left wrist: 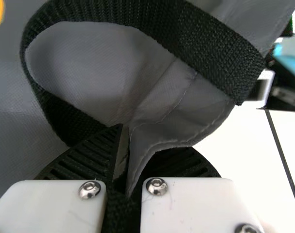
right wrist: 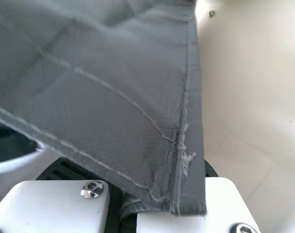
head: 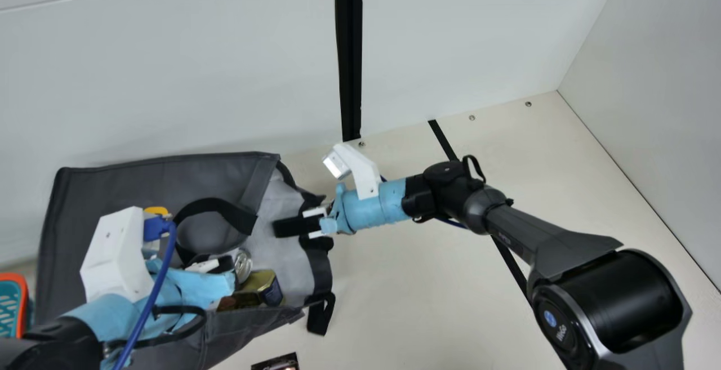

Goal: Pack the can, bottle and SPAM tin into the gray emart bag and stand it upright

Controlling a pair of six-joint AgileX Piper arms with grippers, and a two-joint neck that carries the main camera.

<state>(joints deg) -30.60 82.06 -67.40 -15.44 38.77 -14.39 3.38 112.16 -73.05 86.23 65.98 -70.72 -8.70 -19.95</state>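
The gray bag [head: 158, 175] lies open at the left of the main view, its mouth toward the right. Inside it are a silver can [head: 243, 266] and, beside that, the gold and blue SPAM tin [head: 262, 286]. I cannot make out the bottle. My left gripper [head: 219, 263] is at the bag's near part, over the can; in the left wrist view the left gripper [left wrist: 130, 167] is shut on gray bag fabric [left wrist: 174, 116]. At the mouth's right side is my right gripper [head: 297, 226]; in the right wrist view the right gripper [right wrist: 130, 194] is shut on a bag corner [right wrist: 137, 126].
A small dark box [head: 277, 362] lies at the main view's bottom edge. An orange and teal object [head: 12, 305] sits left of the bag. Behind the bag rises a white wall [head: 169, 77]. The right arm spans the cream table [head: 411, 280].
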